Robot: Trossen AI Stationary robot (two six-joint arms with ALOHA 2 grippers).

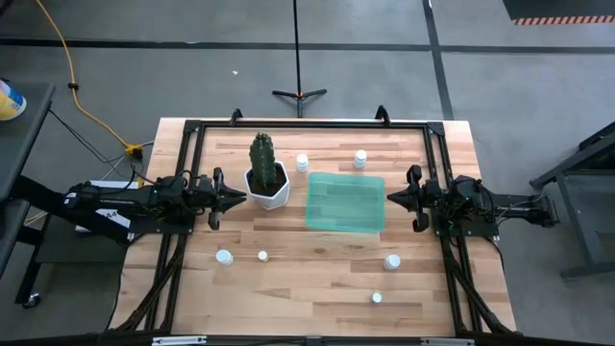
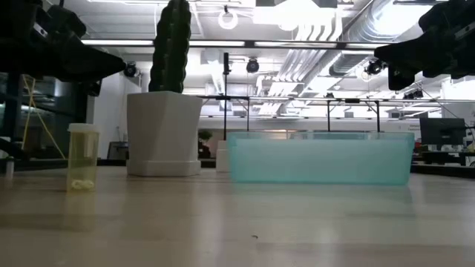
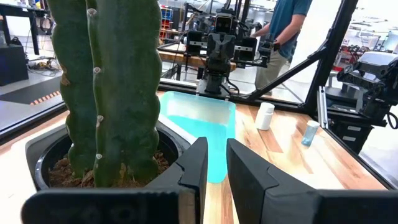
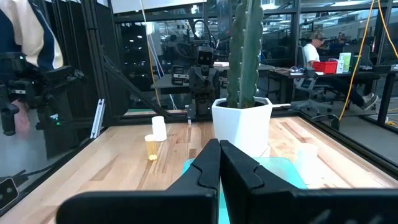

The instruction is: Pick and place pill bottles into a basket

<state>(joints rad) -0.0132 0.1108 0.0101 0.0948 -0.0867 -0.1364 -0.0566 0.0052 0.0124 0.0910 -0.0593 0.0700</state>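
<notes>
Facing each other across the table (image 1: 317,288), both arms hover at its side edges with nothing held. The left hand (image 1: 237,198) points at the white pot (image 1: 268,187) with the cactus (image 1: 262,154), just beside it, its fingers (image 3: 198,163) standing a narrow gap apart. The right hand (image 1: 394,197) hangs near the basket's (image 1: 346,202) right end, fingers pressed together. The teal basket lies mid-table, right of the pot, and looks bare inside. Six bottles stand loose on the wood: two behind pot and basket (image 1: 302,162) (image 1: 360,159), two toward the front left (image 1: 224,257) (image 1: 262,256), two at the front right (image 1: 392,261) (image 1: 377,298). A person (image 3: 283,31) stands beyond the table.
</notes>
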